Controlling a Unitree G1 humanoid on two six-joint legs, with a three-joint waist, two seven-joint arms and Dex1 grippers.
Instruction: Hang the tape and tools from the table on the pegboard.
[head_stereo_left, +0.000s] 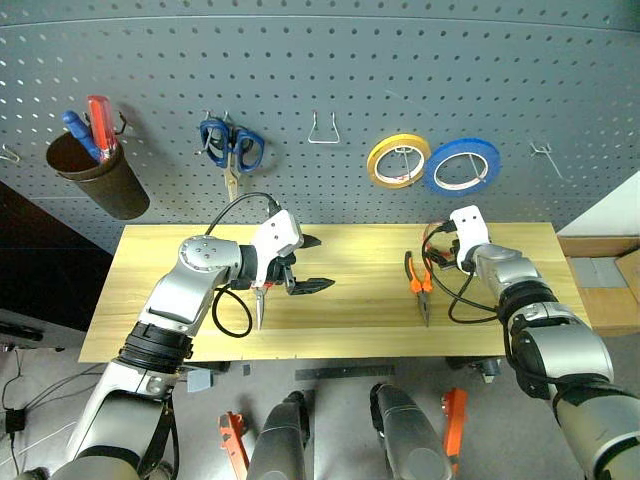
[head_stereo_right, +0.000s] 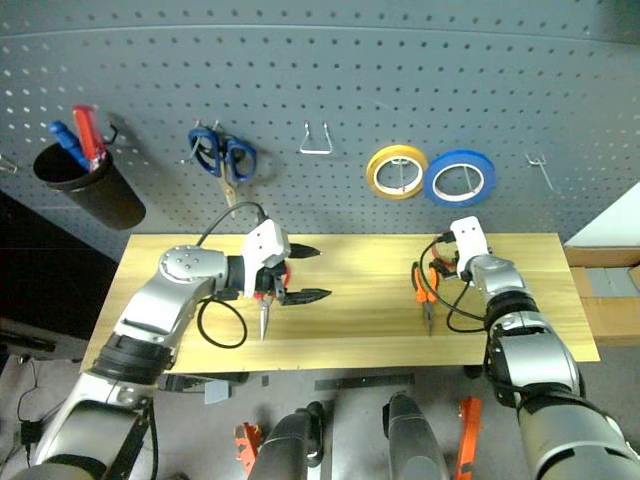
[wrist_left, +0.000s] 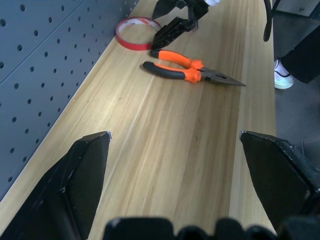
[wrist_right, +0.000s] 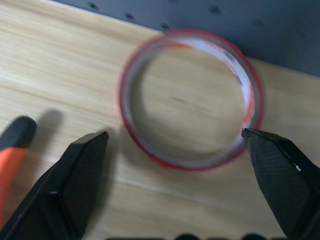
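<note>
Against the pegboard (head_stereo_left: 400, 80), on the worktop (head_stereo_left: 360, 310), the tape (wrist_right: 190, 100) is seen lying flat beside the pliers (head_stereo_left: 420, 282), framed by the wide-open, empty right end effector (wrist_right: 175, 145). It is judged light, thin and easily deformed; one finger inside the ring, one outside the rim is suggested.

Left gripper (head_stereo_left: 308, 262) fingers spread wide; right gripper (wrist_right: 182, 150) fingers likewise, angled down.

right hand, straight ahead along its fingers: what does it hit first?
Most likely the red tape ring, lying flat on the table just ahead of the open right hand. The pegboard stands right behind it; depth is uncertain.
</note>
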